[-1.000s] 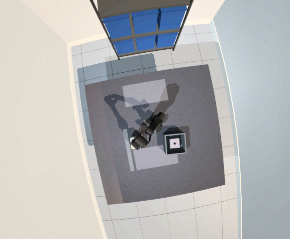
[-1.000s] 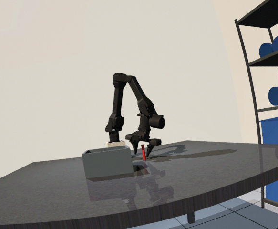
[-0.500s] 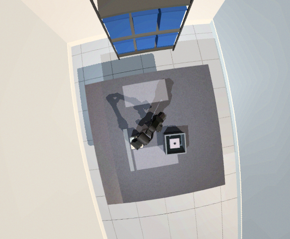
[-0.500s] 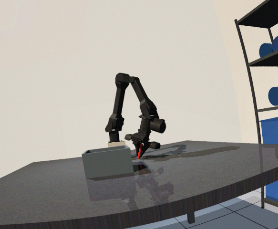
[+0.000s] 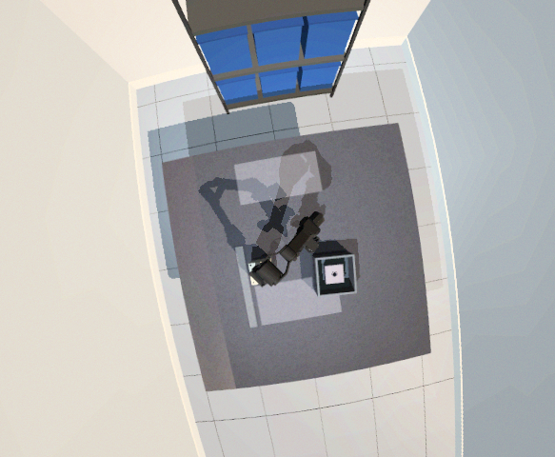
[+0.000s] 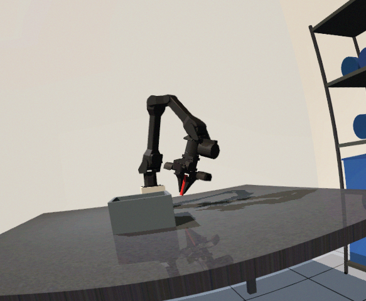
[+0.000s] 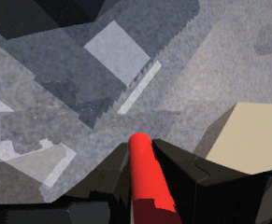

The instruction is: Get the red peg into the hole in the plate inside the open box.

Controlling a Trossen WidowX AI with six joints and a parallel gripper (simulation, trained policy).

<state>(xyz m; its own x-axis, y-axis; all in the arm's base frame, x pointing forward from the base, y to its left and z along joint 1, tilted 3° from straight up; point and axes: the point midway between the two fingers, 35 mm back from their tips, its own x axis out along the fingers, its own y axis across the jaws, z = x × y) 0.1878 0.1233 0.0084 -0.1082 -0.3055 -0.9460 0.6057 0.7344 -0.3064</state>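
From where I stand, the black pincer (image 5: 311, 243) (image 6: 183, 193) (image 7: 140, 147) is closed on the red peg (image 6: 183, 185) (image 7: 147, 177), its 2 fingers pressed to either side. The peg hangs above the desk (image 5: 381, 196) (image 6: 63, 246) (image 7: 220, 61), leaning a little, its lower end poking out past the fingertips. It's outside the open grey box (image 5: 355, 280) (image 6: 142, 214), which sits upright nearby. Down in that box I can see 1 pale square plate (image 5: 328, 281) with 1 dark hole in the middle, and no peg in it.
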